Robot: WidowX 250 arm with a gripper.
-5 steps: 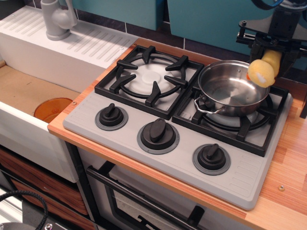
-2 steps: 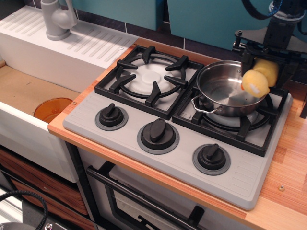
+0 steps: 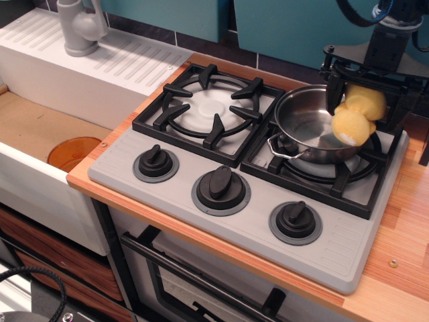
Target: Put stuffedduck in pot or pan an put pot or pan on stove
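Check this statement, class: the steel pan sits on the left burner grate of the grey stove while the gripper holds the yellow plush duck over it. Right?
Not quite. In the observation.image view the steel pan sits on the right burner grate of the grey stove, not the left. The rest stands: the gripper holds the yellow plush duck over the pan.

Stuffedduck (image 3: pixel 355 117): soft yellow plush, two rounded lumps, beak not visible from this angle. Hangs tilted over the right rim of the pan, lower lump dipping just inside it; whether it touches the metal cannot be told.

Pan (image 3: pixel 310 127): shallow, round, shiny steel, wire loop handle facing front-left. Sits upright on the right burner grate.

Stove (image 3: pixel 221 157): grey cooktop, two black grates over white discs, three black knobs along the front. Left grate bare.
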